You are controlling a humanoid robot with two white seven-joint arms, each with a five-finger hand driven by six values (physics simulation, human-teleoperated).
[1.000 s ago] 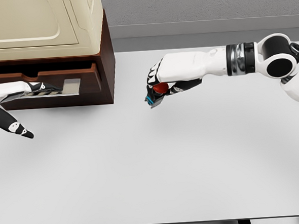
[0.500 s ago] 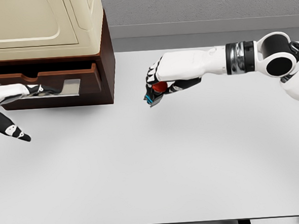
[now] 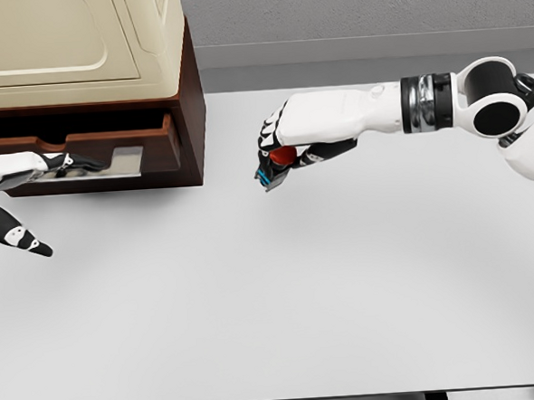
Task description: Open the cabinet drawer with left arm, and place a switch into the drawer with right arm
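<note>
White table point(image 3: 283, 317) fills the near part of the view, its front edge cut by the bottom of the frame with dark legs barely showing. Left hand point(image 3: 17, 184) comes in at the left edge, forearm cropped; one dark-tipped finger hangs down over the table in front of the cabinet point(image 3: 88, 93), the others reach to the metal handle point(image 3: 120, 161) on the drawer point(image 3: 82, 148) front, touching it as far as can be made out, though the grip itself is hard to read, so whether it is clenched on the handle cannot be told. Drawer sits pulled out a little from the cabinet's brown base, its inside hidden from this angle. Right of the cabinet and clear of it, the right hand point(image 3: 282, 145) is held above the table, fingers curled around the switch point(image 3: 276, 166): red knob between the fingers, blue and grey body poking out below, rest covered by the palm. Right arm runs off to the right edge, shoulder cut off. Cabinet's cream top is cropped by the top and left edges. Grey wall point(image 3: 364, 8) behind the table.
</note>
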